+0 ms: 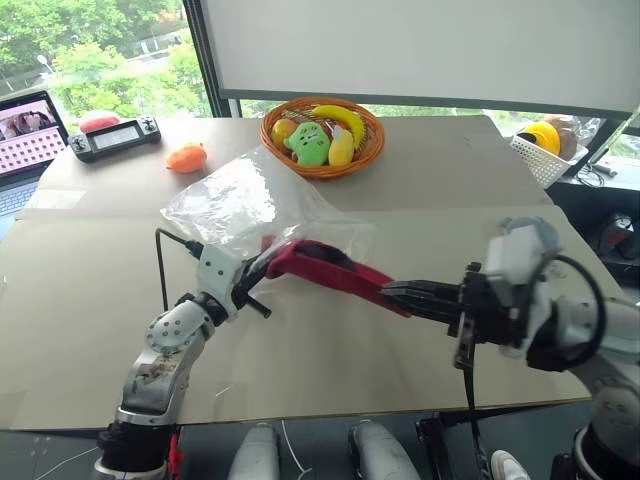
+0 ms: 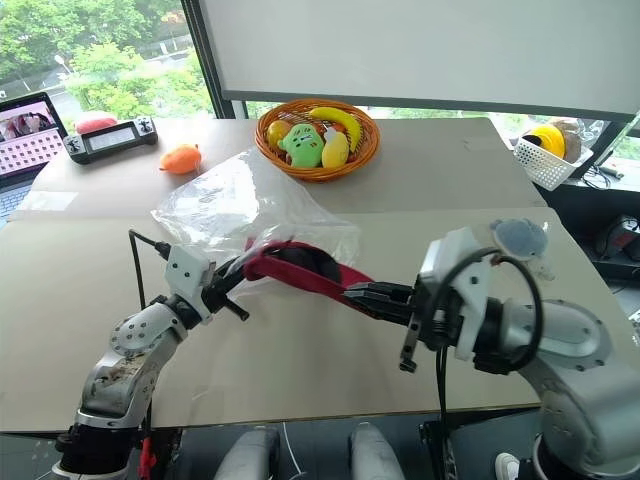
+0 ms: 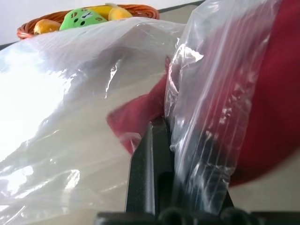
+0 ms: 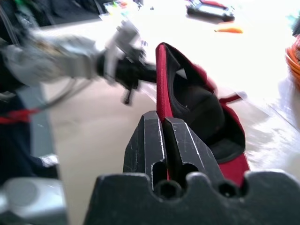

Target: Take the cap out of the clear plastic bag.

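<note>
My right end effector [image 1: 392, 292] is pinched on the brim of the cap [image 1: 322, 265]; my left end effector [image 1: 262, 268] pinches the clear plastic bag [image 1: 240, 205] by the cap. The cap sits half out. Advice: draw the brim straight away from the bag, left grip firm.

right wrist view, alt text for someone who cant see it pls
The right pincer, shut, grips the dark red edge of the cap, its black inside facing the camera. Beyond it, the left pincer reaches toward the cap's far end over the tan table.

Beige table [image 1: 420, 190]: fruit basket [image 1: 323, 135], controller [image 1: 115, 138].
</note>
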Robot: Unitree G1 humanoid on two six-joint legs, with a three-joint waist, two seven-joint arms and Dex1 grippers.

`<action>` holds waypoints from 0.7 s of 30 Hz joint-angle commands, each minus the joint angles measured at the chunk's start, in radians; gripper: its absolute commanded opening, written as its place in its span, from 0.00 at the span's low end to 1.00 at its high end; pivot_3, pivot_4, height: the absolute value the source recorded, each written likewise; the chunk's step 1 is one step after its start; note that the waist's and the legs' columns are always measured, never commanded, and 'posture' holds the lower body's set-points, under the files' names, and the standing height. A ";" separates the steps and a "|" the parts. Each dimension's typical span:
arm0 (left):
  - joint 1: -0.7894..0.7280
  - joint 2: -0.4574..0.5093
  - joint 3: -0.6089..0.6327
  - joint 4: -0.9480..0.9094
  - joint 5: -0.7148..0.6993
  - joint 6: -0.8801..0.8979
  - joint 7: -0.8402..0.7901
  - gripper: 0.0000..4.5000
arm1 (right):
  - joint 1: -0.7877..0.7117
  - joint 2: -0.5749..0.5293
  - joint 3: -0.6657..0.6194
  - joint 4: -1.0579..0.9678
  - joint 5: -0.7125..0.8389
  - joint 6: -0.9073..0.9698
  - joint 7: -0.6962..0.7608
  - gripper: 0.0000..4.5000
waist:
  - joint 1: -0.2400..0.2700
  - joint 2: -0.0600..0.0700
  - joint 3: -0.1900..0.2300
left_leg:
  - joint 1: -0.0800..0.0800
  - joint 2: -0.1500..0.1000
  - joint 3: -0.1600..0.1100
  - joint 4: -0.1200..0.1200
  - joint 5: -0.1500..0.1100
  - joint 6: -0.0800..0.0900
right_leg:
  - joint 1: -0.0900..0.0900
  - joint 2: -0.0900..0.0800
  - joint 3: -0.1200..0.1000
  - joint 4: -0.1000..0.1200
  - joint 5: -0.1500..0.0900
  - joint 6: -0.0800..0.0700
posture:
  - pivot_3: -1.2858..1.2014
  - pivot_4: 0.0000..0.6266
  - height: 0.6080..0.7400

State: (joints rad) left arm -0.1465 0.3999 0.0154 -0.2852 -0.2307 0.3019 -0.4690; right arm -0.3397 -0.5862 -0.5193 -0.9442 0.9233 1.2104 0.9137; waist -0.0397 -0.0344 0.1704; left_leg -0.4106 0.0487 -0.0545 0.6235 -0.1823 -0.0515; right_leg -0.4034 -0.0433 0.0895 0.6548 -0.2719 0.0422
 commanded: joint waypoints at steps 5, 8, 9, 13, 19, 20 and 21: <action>-0.025 0.049 0.004 0.109 0.053 -0.168 -0.072 0.00 | -0.063 -0.154 -0.147 0.180 0.611 -0.184 -0.313 0.00 | -0.002 0.000 0.000 | 0.000 0.000 0.000 0.000 0.000 0.000 | 0.000 0.000 0.001 0.000 0.000 0.000 | 0.52 0.24 0.96; -0.016 0.085 -0.013 0.165 0.073 -0.295 -0.150 0.00 | -0.090 -0.168 -0.127 0.245 0.642 -0.267 -0.417 0.00 | -0.003 0.000 0.000 | 0.000 0.000 0.001 0.000 0.000 0.000 | 0.000 0.000 0.001 0.000 0.000 0.000 | 0.52 0.24 0.96; -0.010 0.100 -0.016 0.184 0.069 -0.354 -0.193 0.00 | -0.100 -0.163 -0.114 0.271 0.621 -0.291 -0.450 0.00 | -0.002 0.000 0.000 | 0.000 0.000 0.001 0.000 0.000 0.000 | 0.000 0.000 0.001 0.000 0.000 0.000 | 0.52 0.24 0.96; -0.010 0.156 -0.025 0.270 0.061 -0.545 -0.327 0.00 | -0.124 -0.160 -0.068 0.337 0.521 -0.365 -0.514 0.00 | -0.002 0.000 0.000 | 0.000 0.000 0.002 0.000 0.000 0.000 | -0.001 0.000 0.002 0.000 0.000 0.000 | 0.52 0.24 0.96; -0.042 0.226 -0.030 0.406 -0.003 -0.785 -0.549 0.00 | -0.137 -0.163 0.162 0.385 0.087 -0.502 -0.589 0.00 | -0.003 0.001 0.000 | -0.001 0.000 0.002 0.000 0.000 0.000 | -0.002 0.000 0.002 0.000 0.000 0.000 | 0.52 0.24 0.96; -0.049 0.235 -0.030 0.423 -0.020 -0.810 -0.586 0.00 | -0.127 -0.163 0.224 0.380 0.003 -0.525 -0.591 0.00 | -0.003 0.001 0.000 | -0.001 0.001 0.002 0.000 0.000 0.000 | -0.003 0.000 0.002 0.000 0.000 0.000 | 0.52 0.24 0.96; -0.056 0.243 -0.030 0.443 -0.026 -0.837 -0.613 0.00 | -0.114 -0.172 0.285 0.373 -0.081 -0.552 -0.584 0.00 | -0.003 0.001 0.000 | -0.001 0.001 0.002 0.000 0.000 0.000 | -0.003 0.000 0.002 0.000 0.000 0.000 | 0.52 0.24 0.96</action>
State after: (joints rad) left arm -0.1859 0.6247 -0.0201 0.1470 -0.2185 -0.4699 -1.0279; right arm -0.4625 -0.7416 -0.3124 -0.5438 0.9859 0.7242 0.3250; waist -0.0426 -0.0338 0.1704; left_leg -0.4123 0.0494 -0.0523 0.6230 -0.1825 -0.0511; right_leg -0.4066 -0.0432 0.0914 0.6546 -0.2719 0.0420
